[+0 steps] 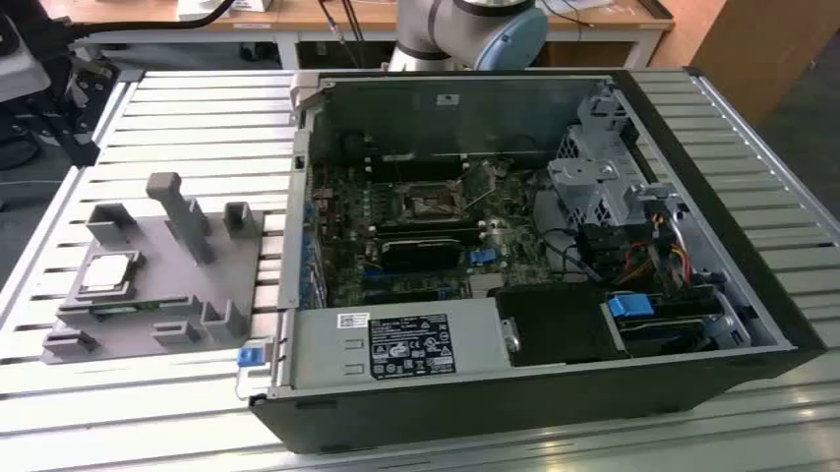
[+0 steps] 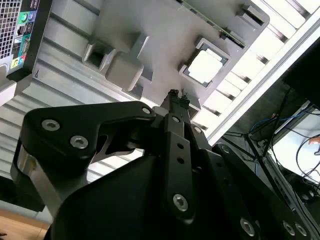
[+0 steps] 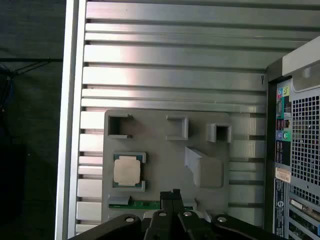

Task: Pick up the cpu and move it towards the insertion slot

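Observation:
The cpu (image 1: 108, 273) is a small square chip with a silvery top. It lies flat in a recess of the grey plastic fixture (image 1: 157, 295) on the slatted table, at the exterior view's left. Both wrist views show it too: cpu (image 2: 205, 66), cpu (image 3: 127, 170). My gripper (image 3: 170, 194) hangs well above the fixture (image 3: 165, 145), off to one side of the cpu and apart from it. Its black fingers (image 2: 175, 102) are shut together with nothing between them. The insertion slot (image 1: 427, 205), a dark square socket in a shiny frame, sits on the motherboard inside the open computer case (image 1: 525, 393).
A narrow green memory stick (image 3: 145, 205) lies along the fixture's edge near the cpu. Upright grey posts (image 1: 184, 216) rise from the fixture. The case's walls, drive cage (image 1: 597, 182) and cables (image 1: 643, 261) surround the motherboard. The arm's base (image 1: 473, 29) stands behind the case.

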`<control>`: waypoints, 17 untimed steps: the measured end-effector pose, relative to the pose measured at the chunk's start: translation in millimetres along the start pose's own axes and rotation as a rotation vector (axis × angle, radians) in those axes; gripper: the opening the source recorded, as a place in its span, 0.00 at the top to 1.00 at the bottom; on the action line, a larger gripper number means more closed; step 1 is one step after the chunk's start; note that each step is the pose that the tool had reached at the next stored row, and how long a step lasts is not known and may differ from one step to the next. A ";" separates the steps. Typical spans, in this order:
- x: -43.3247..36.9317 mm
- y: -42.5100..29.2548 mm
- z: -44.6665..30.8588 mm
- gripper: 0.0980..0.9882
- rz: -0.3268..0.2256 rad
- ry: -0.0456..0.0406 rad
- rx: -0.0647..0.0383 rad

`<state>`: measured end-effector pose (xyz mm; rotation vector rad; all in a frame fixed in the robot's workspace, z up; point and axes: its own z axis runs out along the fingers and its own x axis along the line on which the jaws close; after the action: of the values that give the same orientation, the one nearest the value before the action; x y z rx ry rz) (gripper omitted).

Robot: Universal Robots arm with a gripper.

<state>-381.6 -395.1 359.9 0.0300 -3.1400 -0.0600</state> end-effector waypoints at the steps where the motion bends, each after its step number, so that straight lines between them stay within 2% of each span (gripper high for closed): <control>1: 0.0 0.0 0.0 0.99 0.000 0.0000 0.000; 6: 0.5 0.0 -0.1 0.99 0.000 0.0002 0.000; 17: 8.3 0.1 0.0 0.99 0.000 0.0000 0.000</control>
<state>-389.9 -395.1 359.9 0.0300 -3.1400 -0.0600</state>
